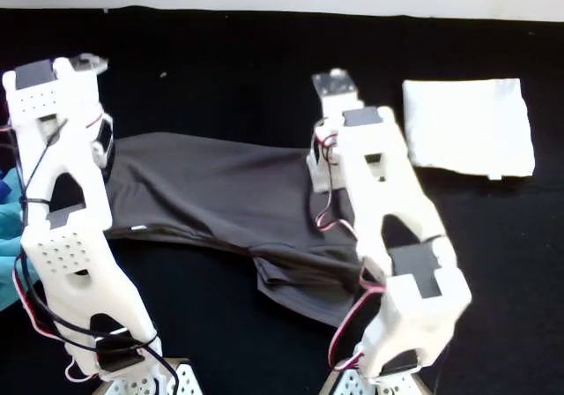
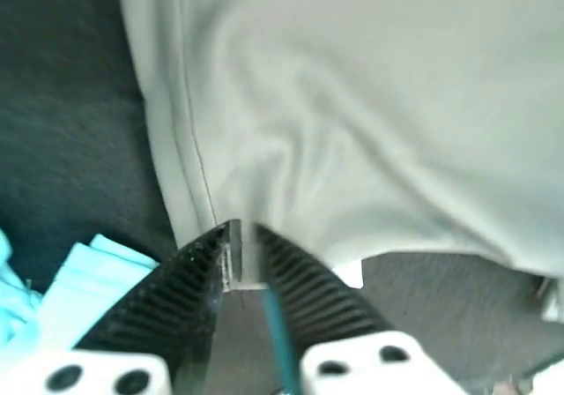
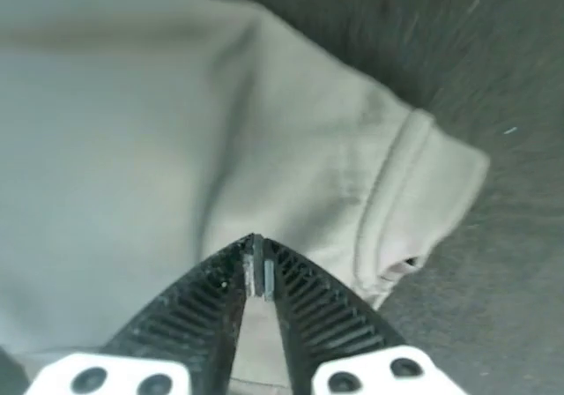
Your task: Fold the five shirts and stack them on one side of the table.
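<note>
Mid-table: dark grey fabric shirt [image 1: 220, 197] lies spread on the black table cover [image 1: 220, 51], bunched up at its near right end. Left gripper [image 2: 240, 236] is closing on the shirt's left hem edge. Right gripper [image 3: 258, 258] is clamped on fabric at the shirt's far right, just beside a sleeve cuff [image 3: 397, 201]. Folded white shirt [image 1: 469, 126] sits far right, apart from the grey one. Teal cloth [image 1: 9, 227] lies at the left table edge.
</note>
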### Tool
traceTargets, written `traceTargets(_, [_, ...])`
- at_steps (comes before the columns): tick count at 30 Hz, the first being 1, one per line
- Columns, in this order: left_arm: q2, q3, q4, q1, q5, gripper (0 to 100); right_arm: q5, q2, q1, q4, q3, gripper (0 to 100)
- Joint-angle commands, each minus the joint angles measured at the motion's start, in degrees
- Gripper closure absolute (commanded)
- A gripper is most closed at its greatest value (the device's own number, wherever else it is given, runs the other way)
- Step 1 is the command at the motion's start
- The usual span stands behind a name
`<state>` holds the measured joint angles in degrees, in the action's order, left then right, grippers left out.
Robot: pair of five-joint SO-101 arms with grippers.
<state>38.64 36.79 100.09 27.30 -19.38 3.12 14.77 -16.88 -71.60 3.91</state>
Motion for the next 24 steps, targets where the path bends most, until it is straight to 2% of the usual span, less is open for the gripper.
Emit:
traceTargets(1, [-3.6, -5.5, 0.7, 2.3, -1.3, 99, 0.3, 3.6, 1.5, 2.4, -2.8, 99.3])
traceTargets(8, [-3.6, -19.2, -6.9, 5.5, -1.4, 99, 5.0, 9.3, 8.9, 6.5, -2.8, 99.3])
traceTargets(12, [-3.6, -26.4, -13.5, 5.3, -2.5, 99, 8.1, 9.2, 10.5, 6.5, -2.8, 99.3])
traceTargets(14, [-3.6, -28.1, -17.3, 5.6, -2.5, 99, 10.6, 9.4, 11.0, 6.5, -3.7, 99.3])
traceTargets(17, [-3.8, -28.3, -18.5, 5.7, -2.5, 99, 11.2, 9.2, 12.8, 6.1, -7.1, 99.3])
traceTargets(24, [-16.7, -28.8, -15.6, 5.3, -2.5, 99, 11.1, 8.8, 11.9, -10.0, -21.3, 99.3])
